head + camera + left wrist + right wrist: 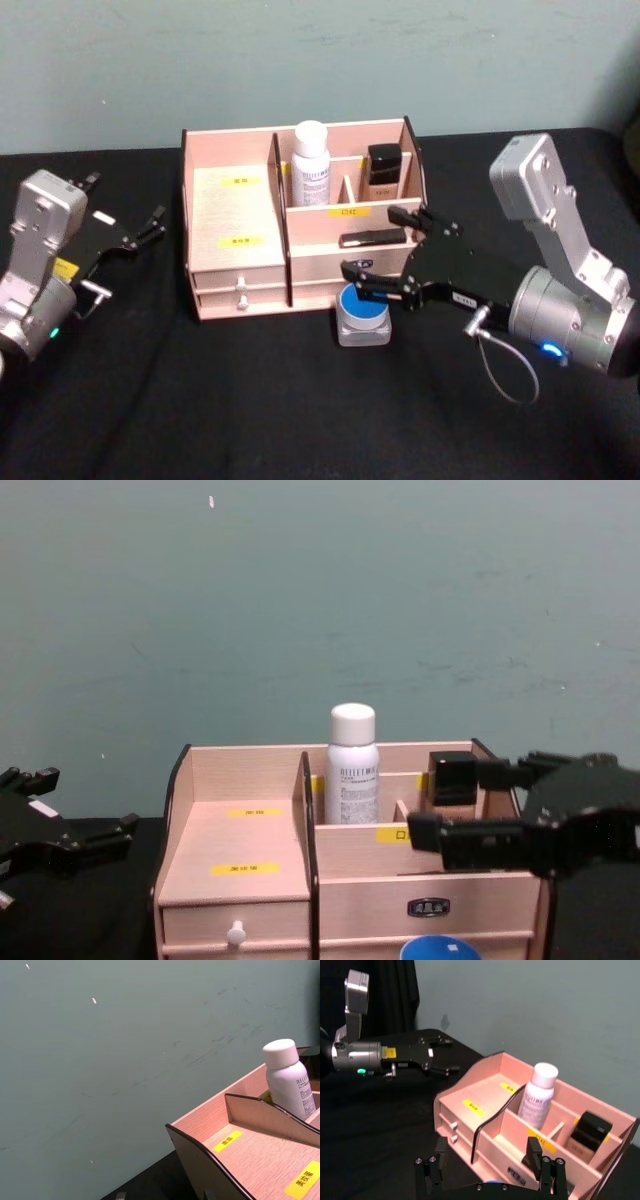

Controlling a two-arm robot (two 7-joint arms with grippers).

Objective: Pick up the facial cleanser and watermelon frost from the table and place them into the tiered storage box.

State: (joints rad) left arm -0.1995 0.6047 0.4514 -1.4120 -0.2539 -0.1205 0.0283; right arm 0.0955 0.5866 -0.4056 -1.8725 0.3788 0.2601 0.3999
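Hovering right gripper (372,241) apart above watermelon frost (363,305), left gripper (128,198) apart, labels (240,241) unreadable

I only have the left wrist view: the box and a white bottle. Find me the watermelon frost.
Observer: The watermelon frost sits on the table, right in front of the tiered storage box, toward its right half.
Operator: Report the right pincer.
Observer: The right pincer is open and hangs above the watermelon frost, not gripping it.
Operator: Now the left one.
Observer: The left pincer is open beside the box's left side, holding nothing.
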